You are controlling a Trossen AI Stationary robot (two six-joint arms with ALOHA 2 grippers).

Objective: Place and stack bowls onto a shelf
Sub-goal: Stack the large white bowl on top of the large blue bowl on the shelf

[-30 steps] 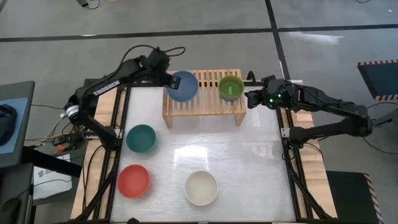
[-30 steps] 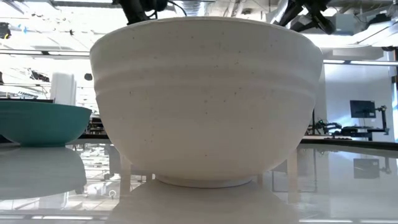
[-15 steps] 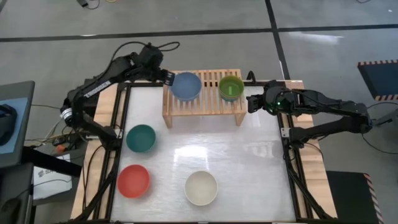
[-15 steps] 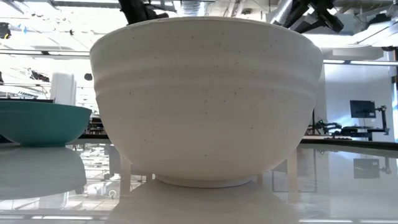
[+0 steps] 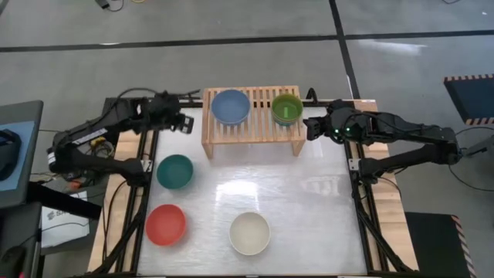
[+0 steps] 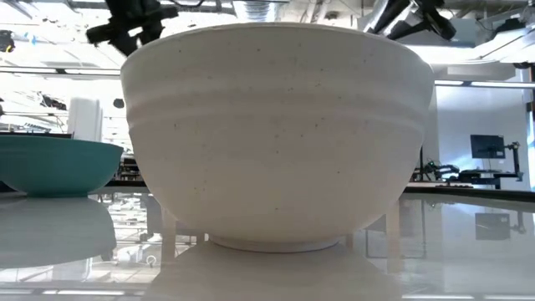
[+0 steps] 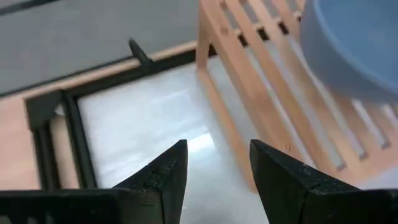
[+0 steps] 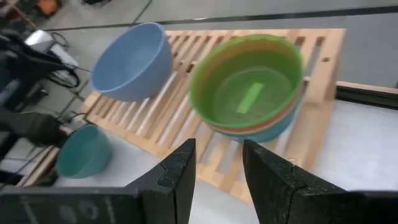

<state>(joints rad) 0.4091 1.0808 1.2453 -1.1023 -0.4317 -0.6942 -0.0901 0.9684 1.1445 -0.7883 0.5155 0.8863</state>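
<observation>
A slate blue bowl sits upright on the slatted top of the light-wood shelf, at its left end. At the shelf's right end stands a stack of bowls with a lime green one on top. My left gripper hangs open over the table just left of the shelf, clear of the blue bowl. My right gripper hovers open just right of the shelf, facing the green stack. On the table stand a dark teal bowl, a red-orange bowl and a cream-white bowl.
The shelf stands at the table's far edge. Black frame rails run along both sides of the white table top. The cream-white bowl fills the low view, with the teal bowl to its left.
My left gripper has let go of the slate blue bowl's left rim and drawn back toward the table's left edge and a little nearer. The bowl has settled upright on the shelf's left end.
</observation>
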